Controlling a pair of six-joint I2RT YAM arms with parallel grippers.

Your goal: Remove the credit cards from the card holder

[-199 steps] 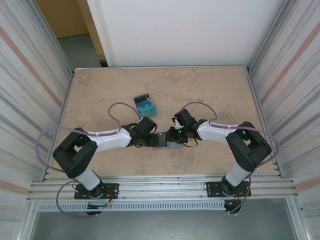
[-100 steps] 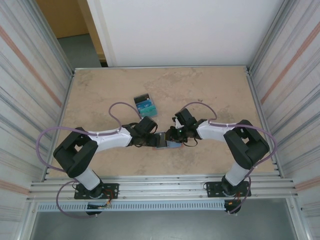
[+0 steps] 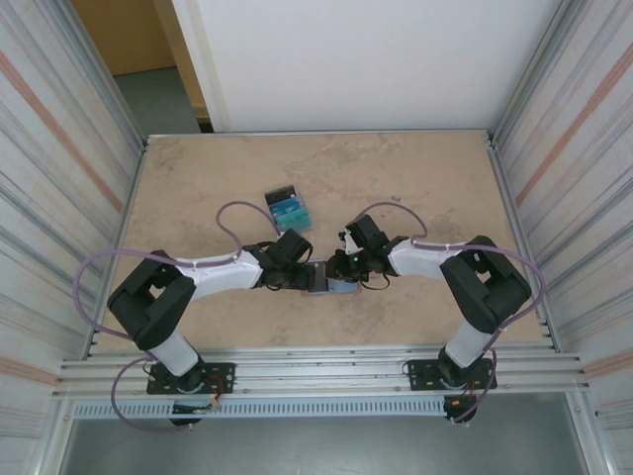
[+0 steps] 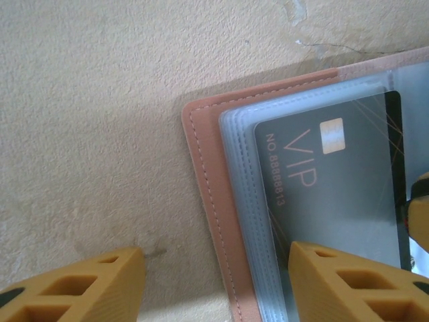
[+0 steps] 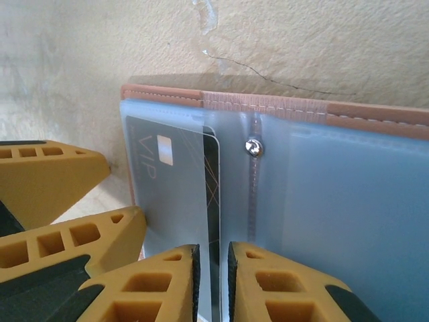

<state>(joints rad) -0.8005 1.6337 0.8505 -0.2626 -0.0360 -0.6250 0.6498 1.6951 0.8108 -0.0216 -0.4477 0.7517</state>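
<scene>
The card holder (image 3: 320, 278) lies open on the table between both grippers, its salmon-pink edge (image 4: 208, 201) (image 5: 268, 104) framing clear sleeves. A dark credit card marked VIP (image 4: 335, 194) (image 5: 167, 188) sits in the left sleeve, with a narrow bare strip of it sticking out on the right. My left gripper (image 4: 214, 282) is open and straddles the holder's left edge, one finger over the table and one over the sleeve. My right gripper (image 5: 212, 268) is narrowed to a slim gap over the card's bare strip. Its pads do not visibly touch the card.
A fanned pile of blue, teal and black cards (image 3: 288, 208) lies on the table behind the grippers. Corrugated metal walls (image 3: 59, 198) stand on both sides, and a rail (image 3: 316, 371) runs along the near edge. The left gripper's yellow fingers (image 5: 60, 201) crowd the holder's left side.
My right gripper's jaws have narrowed, and the right arm's elbow has drawn in slightly to the left. The left arm and the card holder have stayed almost where they were.
</scene>
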